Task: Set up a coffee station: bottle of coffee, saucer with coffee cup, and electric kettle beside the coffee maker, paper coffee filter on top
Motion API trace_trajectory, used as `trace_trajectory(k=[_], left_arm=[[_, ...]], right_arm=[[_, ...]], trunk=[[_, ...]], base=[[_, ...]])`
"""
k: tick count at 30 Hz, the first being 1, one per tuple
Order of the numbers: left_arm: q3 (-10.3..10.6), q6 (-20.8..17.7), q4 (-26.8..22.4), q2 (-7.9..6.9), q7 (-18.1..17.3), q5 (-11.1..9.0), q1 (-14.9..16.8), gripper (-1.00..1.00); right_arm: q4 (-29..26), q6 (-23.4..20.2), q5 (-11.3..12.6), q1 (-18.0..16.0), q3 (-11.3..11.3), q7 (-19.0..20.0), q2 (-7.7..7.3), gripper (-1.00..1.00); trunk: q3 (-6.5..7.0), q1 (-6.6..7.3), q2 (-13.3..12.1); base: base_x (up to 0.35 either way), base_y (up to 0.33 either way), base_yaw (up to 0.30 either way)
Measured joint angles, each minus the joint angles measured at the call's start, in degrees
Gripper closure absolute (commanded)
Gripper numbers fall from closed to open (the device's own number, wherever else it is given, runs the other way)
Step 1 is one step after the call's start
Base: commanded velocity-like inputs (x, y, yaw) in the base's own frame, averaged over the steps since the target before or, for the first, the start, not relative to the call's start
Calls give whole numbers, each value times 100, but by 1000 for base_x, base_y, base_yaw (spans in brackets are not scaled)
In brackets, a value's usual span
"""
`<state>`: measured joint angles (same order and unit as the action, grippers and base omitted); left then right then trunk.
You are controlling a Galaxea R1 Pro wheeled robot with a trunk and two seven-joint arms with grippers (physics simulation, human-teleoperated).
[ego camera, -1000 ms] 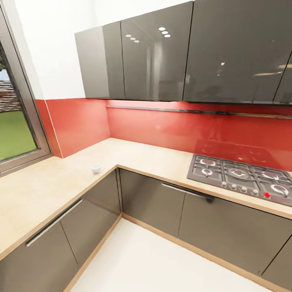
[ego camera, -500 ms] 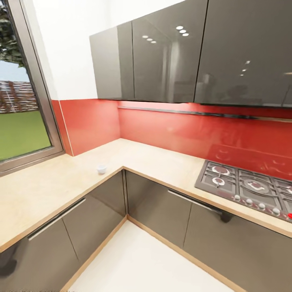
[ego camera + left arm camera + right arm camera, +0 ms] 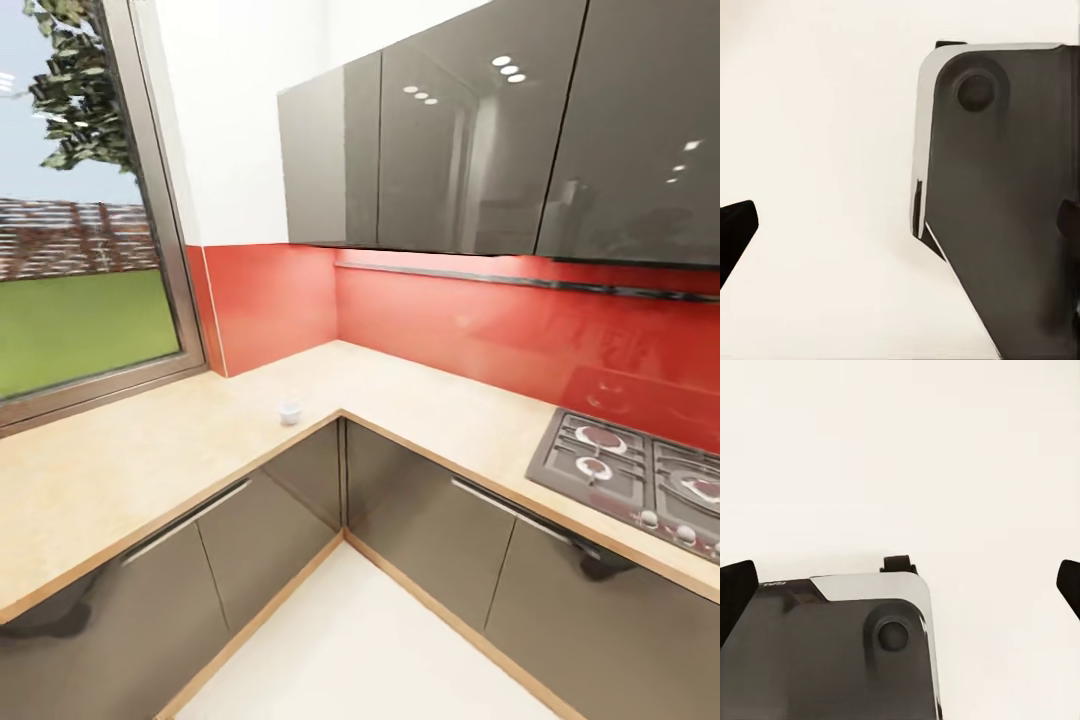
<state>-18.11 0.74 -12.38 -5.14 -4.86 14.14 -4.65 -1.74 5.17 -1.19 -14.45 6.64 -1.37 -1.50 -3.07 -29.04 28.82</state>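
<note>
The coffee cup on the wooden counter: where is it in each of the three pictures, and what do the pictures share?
Head view: the coffee cup stands on the kitchen countertop, left of centre, near the inner corner.
Left wrist view: pale floor and a dark grey rounded plate.
Right wrist view: the same floor and a similar plate.
Shared landmark: the pale floor, at the bottom of the head view.

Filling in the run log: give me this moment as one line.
phase: in transit | coffee cup alone on kitchen countertop near inner corner | hob at right | left gripper open | right gripper open | nothing held
</note>
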Motion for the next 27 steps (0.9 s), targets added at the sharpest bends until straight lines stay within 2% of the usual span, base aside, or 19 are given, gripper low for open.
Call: trace_trajectory(k=[2, 5, 13, 27], left_arm=[[-14, -18, -5, -11, -49, 10, 4, -100], [11, -19, -2, 8, 87, 27, 8, -100], [-22, -28, 6, 6, 802, 20, 8, -100], [33, -11, -3, 39, 856, 18, 8, -100]], right_arm=[[0, -1, 0, 0, 0, 0, 0, -100], [0, 0, 0, 0, 0, 0, 0, -100], [0, 3, 0, 0, 0, 0, 7, -100], [0, 4, -2, 0, -9, 0, 9, -100]], trunk=[[0, 0, 0], [0, 0, 0], [0, 0, 0], [0, 0, 0]], base=[[0, 0, 279], [0, 0, 279], [0, 0, 279], [0, -1, 279]])
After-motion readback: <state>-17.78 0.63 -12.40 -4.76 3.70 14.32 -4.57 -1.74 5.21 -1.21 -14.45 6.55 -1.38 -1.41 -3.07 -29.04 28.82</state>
